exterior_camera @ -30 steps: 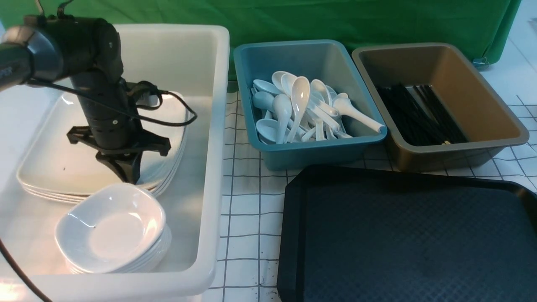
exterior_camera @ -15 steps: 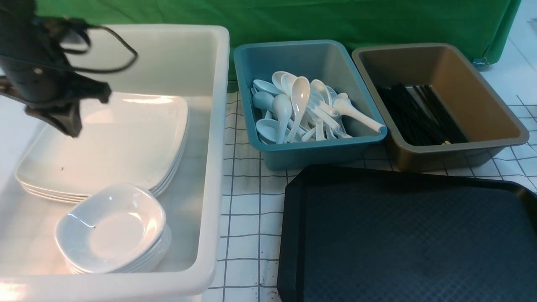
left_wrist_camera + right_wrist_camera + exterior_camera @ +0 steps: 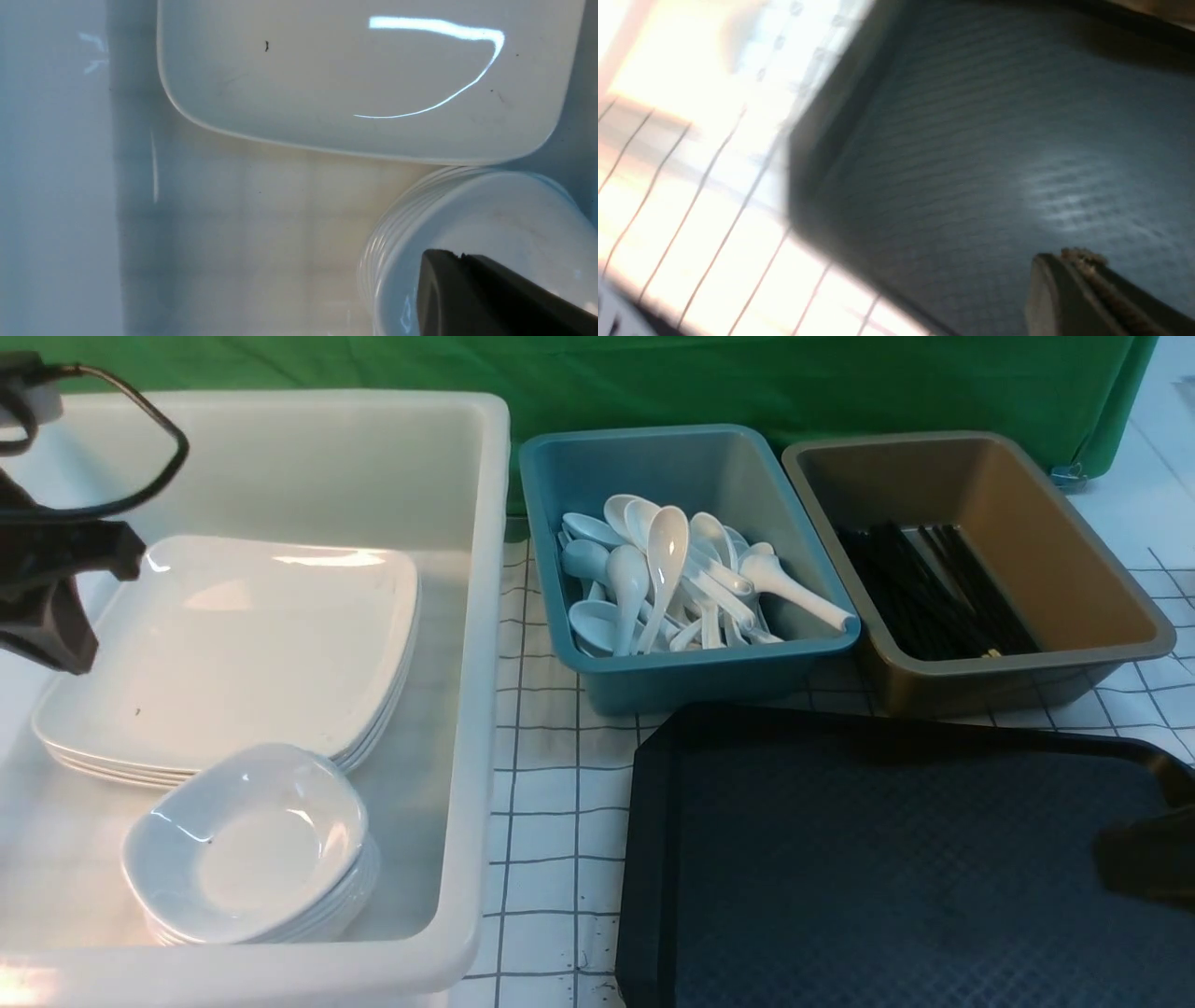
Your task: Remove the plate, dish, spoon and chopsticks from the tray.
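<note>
The big white plastic tub (image 3: 467,616) below the left gripper (image 3: 51,635) holds the stacked large white square plate (image 3: 243,644) and the small deep white dishes (image 3: 247,845). The black textured tray (image 3: 840,859) beneath the right gripper (image 3: 1069,261) looks bare. White soup spoons (image 3: 672,579) and black chopsticks (image 3: 924,588) lie in tubs beyond it. Both grippers are pressed together, empty; clearing appears finished.

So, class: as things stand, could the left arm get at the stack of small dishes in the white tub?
Probably yes. The left gripper, shut and empty, hangs over the open-topped white tub, and nothing covers the small dishes.
</note>
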### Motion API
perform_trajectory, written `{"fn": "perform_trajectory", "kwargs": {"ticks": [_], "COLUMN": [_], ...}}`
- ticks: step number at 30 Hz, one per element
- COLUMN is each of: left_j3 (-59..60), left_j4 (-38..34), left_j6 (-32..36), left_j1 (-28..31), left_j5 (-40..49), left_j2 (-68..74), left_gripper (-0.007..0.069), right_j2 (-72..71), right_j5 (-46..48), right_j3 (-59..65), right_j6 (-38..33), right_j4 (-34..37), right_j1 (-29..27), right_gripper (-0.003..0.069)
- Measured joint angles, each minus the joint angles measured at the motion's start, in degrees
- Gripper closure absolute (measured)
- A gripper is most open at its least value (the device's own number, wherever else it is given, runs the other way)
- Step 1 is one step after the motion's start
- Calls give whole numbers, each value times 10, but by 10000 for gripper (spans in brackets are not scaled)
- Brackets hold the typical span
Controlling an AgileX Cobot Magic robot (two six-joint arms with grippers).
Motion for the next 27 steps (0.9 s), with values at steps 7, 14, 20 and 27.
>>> {"fn": "perform_trajectory", "kwargs": {"ticks": [7,14,20,27], "left_j3": [0,0,0,0], "left_j4": [12,18,9,9], "left_j6": [7,7,7,7], "left_j1": [0,0,0,0], "left_j5": [-1,-12,-18,-19], "left_j2": [0,0,0,0], "left_gripper": [583,583,583,583], "right_j2": [-98,-270,-401,-418], "right_j5": [12,-23,-196,-399], "right_j3": [0,1,96,238], "right_j6": [5,6,6,6], "right_j4": [-1,-2,13,40], "right_j1": [53,53,53,53], "right_gripper": [629,629,629,629]}}
